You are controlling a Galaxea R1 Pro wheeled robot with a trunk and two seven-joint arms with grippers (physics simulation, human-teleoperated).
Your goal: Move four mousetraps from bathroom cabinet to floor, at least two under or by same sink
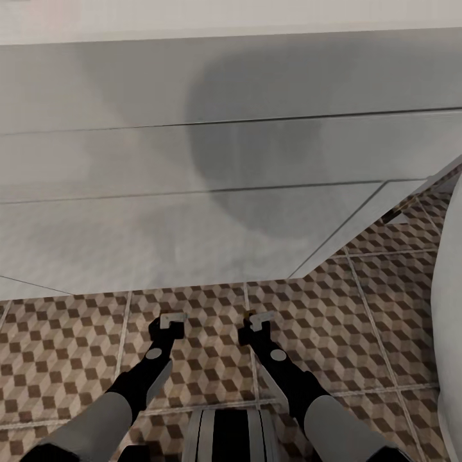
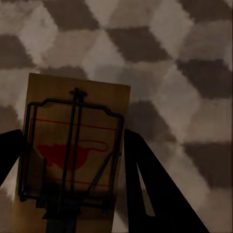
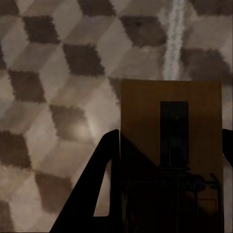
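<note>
Both arms reach low over the patterned floor (image 1: 77, 333), side by side. The left gripper (image 1: 172, 319) is clamped on a mousetrap (image 2: 73, 150), wire side up between its dark fingers (image 2: 160, 189). The right gripper (image 1: 260, 319), at its 3 o'clock, pinches a second mousetrap (image 3: 170, 145).

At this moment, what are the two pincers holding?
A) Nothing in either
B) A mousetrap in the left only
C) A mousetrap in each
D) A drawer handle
C: each wrist view shows a tan mousetrap between dark fingers, above the cube-pattern floor.
</note>
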